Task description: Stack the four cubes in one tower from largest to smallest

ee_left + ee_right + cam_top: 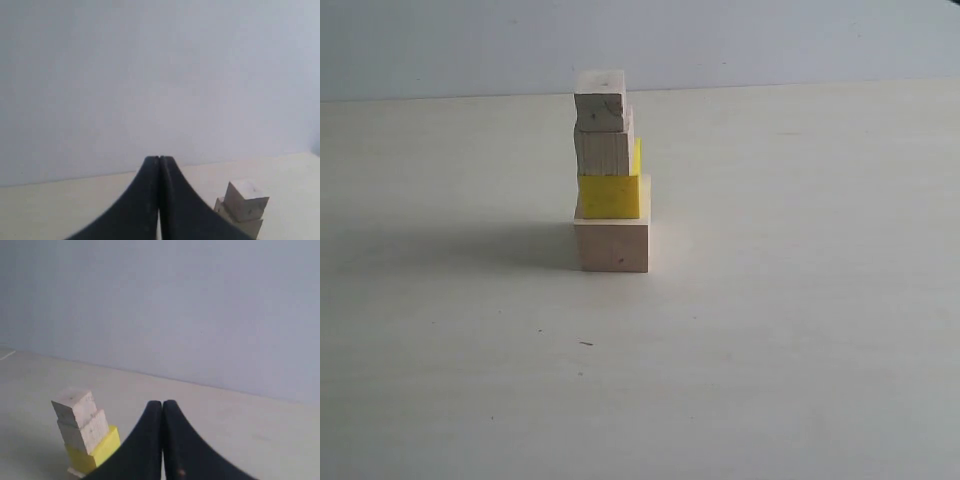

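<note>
The tower [610, 190] stands clear of the left end effector [159, 159] and right end effector [162, 403], both closed, empty.

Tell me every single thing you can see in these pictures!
table: one, cream, fills the foreground
wall: one, pale grey, behind the table
large wood cube: one, pale wood, on the table, lowest
yellow cube: one, bright yellow, on the large wood cube
medium wood cube: one, pale wood, on the yellow cube
small wood cube: one, pale wood, topmost
left gripper: one, black, shut, apart from the cubes
right gripper: one, black, shut, apart from the cubes
</note>
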Robot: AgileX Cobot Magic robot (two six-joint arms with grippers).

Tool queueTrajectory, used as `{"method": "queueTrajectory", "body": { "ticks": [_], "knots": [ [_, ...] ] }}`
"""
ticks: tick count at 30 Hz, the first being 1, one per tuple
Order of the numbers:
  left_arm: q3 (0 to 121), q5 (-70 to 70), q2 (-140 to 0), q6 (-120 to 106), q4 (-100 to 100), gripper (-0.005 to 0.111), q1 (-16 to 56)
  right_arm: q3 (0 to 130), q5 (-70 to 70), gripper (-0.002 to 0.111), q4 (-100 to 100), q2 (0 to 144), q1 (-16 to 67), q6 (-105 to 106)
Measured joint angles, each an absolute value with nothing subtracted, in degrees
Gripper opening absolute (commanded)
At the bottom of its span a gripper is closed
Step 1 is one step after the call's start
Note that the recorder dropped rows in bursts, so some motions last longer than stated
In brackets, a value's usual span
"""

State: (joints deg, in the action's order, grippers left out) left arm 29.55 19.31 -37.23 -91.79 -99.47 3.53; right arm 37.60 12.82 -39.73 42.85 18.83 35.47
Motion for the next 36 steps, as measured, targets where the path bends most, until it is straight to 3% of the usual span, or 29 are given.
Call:
{"method": "queueTrajectory", "body": {
  "ticks": [18, 36],
  "knots": [
    [29.5, 11.9, -21.1, -87.6, -98.7, 0.000, 3.5, 37.6, 13.8, 0.000, -36.7, 29.4, 18.8, 33.6],
    [29.5, 11.6, -18.8, -87.7, -98.6, 0.000, 3.5, 37.6, 13.8, 0.000, -36.7, 27.9, 18.8, 33.2]
  ]
}}
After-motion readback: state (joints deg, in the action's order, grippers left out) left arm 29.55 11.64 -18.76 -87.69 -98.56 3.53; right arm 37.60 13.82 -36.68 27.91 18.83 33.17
